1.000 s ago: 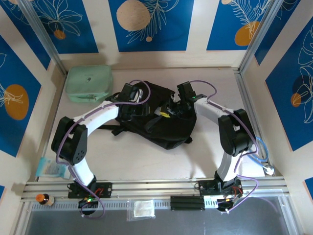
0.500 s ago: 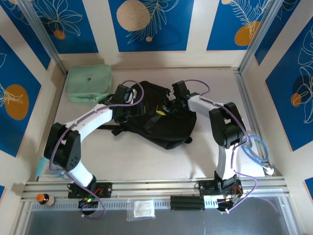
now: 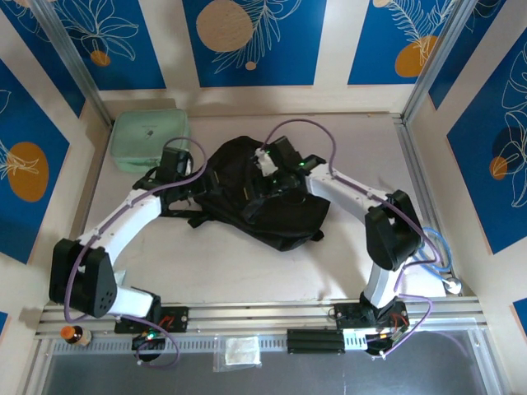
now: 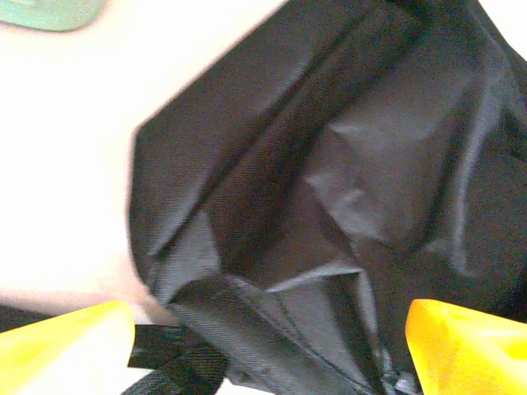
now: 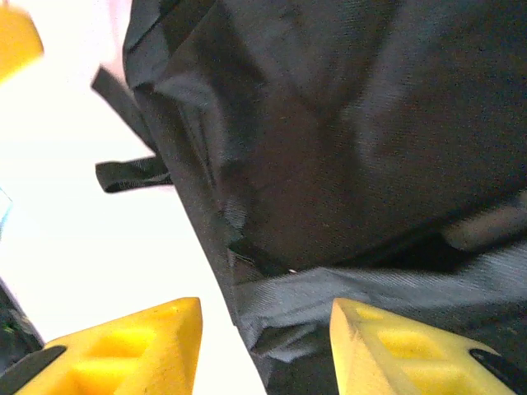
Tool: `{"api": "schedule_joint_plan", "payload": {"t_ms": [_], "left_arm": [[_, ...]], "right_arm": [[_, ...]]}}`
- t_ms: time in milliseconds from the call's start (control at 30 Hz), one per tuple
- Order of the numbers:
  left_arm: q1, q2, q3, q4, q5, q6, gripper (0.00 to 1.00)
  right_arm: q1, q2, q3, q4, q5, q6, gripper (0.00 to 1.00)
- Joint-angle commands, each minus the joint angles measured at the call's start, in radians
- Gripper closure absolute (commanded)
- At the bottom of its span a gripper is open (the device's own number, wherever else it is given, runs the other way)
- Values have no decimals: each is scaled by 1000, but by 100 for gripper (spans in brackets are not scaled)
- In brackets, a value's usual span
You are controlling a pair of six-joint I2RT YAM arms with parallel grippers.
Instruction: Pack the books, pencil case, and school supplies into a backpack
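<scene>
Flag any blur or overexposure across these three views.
Top external: sharp and evenly lit. Left wrist: the backpack is fairly sharp, the table blown out white. Right wrist: table likewise overexposed, backpack fabric slightly soft.

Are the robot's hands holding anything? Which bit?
Nothing is held. The left gripper and right gripper both stand open at the black backpack, with no fabric pinched.
</scene>
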Motion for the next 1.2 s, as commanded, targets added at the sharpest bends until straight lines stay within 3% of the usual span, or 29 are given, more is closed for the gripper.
{"api": "schedule_joint_plan", "payload": {"t_ms": [0,200,400,700,1000,1167], "left_arm": [[44,-53,-37,8,-32,-36,10],[101,-101,-89,9,-33,-58,1],[123,-120,-109,11,-25,-62,0],[124,-111,-112,23,-8,-68,0],[124,-108,-112,22,4,-71,0],[125,-104,-116,33,41,-77,0]], "right_arm": [[51,62,74,-83,80,-177,55],[111,178,202,-141,157,-300,56],[133,250,266,-186,208,-385,57],[133,292,294,-195,243,-383,71],[141,333,319,-203,251,-385,72],[141,319,321,-193,258,-368,91]]}}
